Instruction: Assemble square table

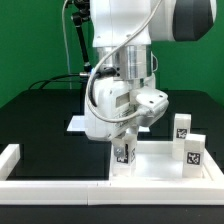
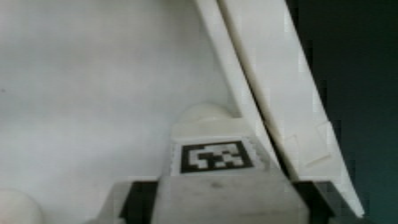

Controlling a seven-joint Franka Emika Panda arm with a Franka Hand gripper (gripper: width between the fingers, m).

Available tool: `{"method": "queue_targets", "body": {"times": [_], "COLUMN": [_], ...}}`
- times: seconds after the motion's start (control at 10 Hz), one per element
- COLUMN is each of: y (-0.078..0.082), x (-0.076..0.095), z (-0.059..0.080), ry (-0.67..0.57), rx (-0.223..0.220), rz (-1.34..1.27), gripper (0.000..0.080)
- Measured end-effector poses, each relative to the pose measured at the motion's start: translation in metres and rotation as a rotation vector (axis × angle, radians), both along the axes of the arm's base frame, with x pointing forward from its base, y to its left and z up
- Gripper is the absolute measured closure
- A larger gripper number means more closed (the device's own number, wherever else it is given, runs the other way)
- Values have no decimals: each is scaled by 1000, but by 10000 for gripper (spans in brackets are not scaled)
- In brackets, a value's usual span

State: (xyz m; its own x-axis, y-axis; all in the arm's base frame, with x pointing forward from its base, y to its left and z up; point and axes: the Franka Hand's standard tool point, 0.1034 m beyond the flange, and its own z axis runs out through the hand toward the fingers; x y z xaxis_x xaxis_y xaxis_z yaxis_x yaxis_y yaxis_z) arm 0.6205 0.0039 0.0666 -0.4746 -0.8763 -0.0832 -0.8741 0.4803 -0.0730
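1. Pincer [image 1: 123,153] pinches a small white tagged leg [image 2: 217,160] upright.
2. Leg stands on the white square tabletop [image 1: 155,162], beside its raised rim, near the counter's front edge.
3. Two more legs [image 1: 182,127] stand at the tabletop's right side.

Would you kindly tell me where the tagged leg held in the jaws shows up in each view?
Exterior view: the held leg hangs under the gripper, low centre, over the tabletop.
Wrist view: the held leg fills the bottom centre, tag facing the camera.
Shared landmark: the tabletop's raised rim, beside the leg.
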Motion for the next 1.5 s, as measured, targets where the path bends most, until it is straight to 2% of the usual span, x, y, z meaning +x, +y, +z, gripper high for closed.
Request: {"method": "queue_targets", "body": {"times": [0.2,0.5,0.6,0.7,0.8,1.0,1.2,1.5], "y": [-4,-4,-4,-3,3,22,31,31], "x": [-5,-7,-7,-7,-4,-3,-3,-3], "z": [0,0,0,0,4,28,48,46], "ry": [4,6,6,6,-7,-39,-61,-59], "rx": [3,-7,-7,-7,-5,19,41,38], "rz": [-130,-108,-107,-105,-98,-78,-70,-64], "gripper": [499,495,274,179,179,150,150,150]}}
